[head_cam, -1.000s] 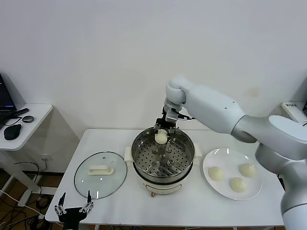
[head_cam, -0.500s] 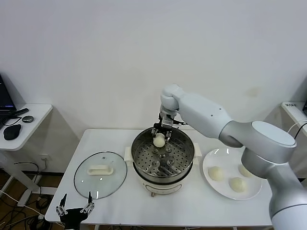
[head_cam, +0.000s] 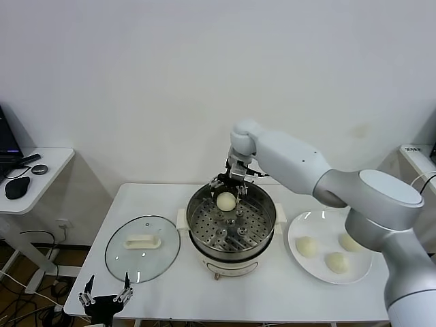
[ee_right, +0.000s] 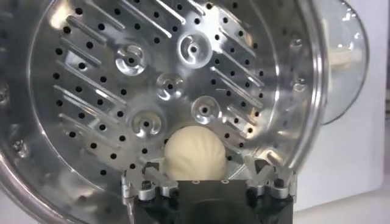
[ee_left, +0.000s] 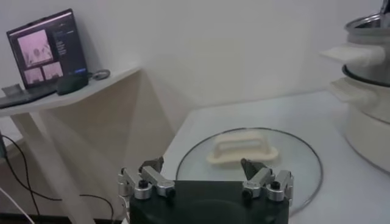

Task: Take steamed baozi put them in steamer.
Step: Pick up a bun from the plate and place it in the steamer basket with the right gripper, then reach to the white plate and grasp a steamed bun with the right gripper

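The right gripper (head_cam: 229,182) hovers over the far rim of the round shiny stainless-steel steamer (head_cam: 262,240), jaws spread apart. One round cream-white baozi (head_cam: 226,201) lies free on the perforated tray (ee_right: 122,91). The left gripper (head_cam: 104,297) is parked by the table's near edge, jaws apart.

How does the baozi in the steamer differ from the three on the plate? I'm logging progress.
The baozi in the steamer sits alone on the perforated tray at the steamer's far side, between the open right gripper's fingers; the three baozi on the plate lie together on the flat white plate, no gripper near. All are round, smooth, cream-white.
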### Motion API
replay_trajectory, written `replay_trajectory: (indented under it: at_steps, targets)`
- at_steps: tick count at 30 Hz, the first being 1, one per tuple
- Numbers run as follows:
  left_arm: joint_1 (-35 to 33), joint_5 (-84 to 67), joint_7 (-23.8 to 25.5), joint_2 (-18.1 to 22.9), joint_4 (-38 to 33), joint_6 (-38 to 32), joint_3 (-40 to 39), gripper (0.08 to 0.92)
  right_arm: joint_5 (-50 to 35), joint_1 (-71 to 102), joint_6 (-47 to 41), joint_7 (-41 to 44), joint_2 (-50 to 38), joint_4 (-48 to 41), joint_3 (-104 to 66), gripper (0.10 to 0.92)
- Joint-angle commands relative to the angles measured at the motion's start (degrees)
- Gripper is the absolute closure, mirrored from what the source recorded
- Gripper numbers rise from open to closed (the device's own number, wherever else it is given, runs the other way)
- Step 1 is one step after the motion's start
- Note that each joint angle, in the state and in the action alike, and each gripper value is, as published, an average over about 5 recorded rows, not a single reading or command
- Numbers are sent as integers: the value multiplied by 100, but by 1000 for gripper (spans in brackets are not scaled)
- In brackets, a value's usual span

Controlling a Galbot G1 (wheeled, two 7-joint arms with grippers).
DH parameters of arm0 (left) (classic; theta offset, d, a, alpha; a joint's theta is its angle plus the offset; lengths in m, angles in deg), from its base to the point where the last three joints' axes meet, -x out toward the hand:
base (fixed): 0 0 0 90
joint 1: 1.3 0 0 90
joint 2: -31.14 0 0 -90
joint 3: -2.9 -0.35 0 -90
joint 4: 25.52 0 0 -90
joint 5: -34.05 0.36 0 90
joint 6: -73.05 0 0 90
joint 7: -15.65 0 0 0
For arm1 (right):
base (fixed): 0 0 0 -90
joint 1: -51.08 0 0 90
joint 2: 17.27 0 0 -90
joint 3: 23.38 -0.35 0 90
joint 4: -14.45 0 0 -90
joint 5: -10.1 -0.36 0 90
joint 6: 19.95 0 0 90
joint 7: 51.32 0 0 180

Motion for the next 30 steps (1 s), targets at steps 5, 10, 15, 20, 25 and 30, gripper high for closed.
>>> replay_trajectory:
  at_steps: [5,10,15,20,25,30]
  targets:
    - [15,-22,7,-41,55,13,77,177,-2337,-1094,-4816,374,-2104,1701,-425,203]
    - [10,-78,37,-150,64,31,81,177,-2088,-850,-6248,599,-3365,2496,-227,203]
    - [79,-243,110,-201,23,119,79,177,-1491,269,-6572,683,-4544,3373,-277,203]
    - [98,-359,149,-225,44,154,103,177,-772,1999,-6573,746,-4945,3814,-1243,203]
    - [11,-342,160,-192,26,156,99,177,-287,2845,-6512,813,-4759,3789,-1735,203]
    - [-75,-324,139,-143,46,151,91,177,100,3207,-6317,777,-4389,3424,-1993,203]
